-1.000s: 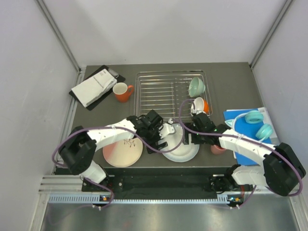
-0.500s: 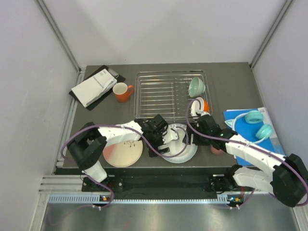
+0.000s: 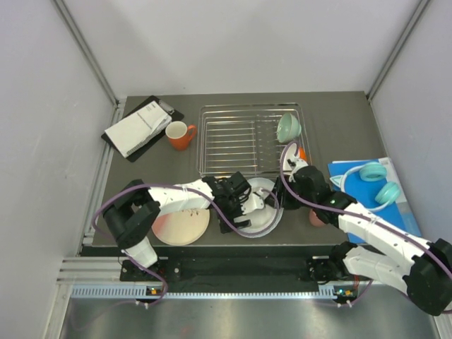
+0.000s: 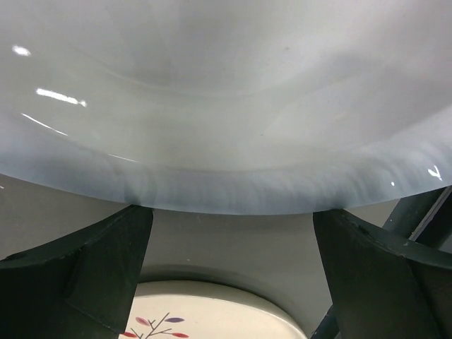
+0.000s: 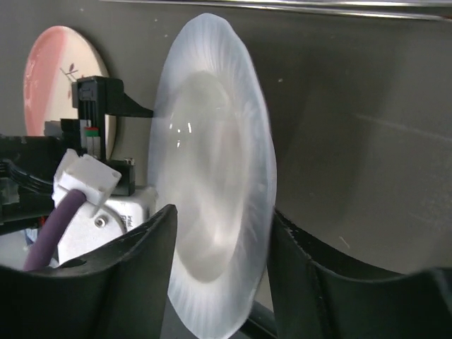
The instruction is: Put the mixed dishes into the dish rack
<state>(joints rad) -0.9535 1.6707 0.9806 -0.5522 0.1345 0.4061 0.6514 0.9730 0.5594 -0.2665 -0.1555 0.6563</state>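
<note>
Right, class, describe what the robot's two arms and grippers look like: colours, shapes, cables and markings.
Both the left arm and the right arm have smooth white shells with bulky black joints, and a purple cable loops along each. The left gripper and right gripper end in dark, broad wedge-shaped fingers. The left gripper's housing carries small red and green marks.

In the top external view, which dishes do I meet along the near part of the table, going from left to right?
pink-and-cream plate → white plate → salmon-pink cup
</note>
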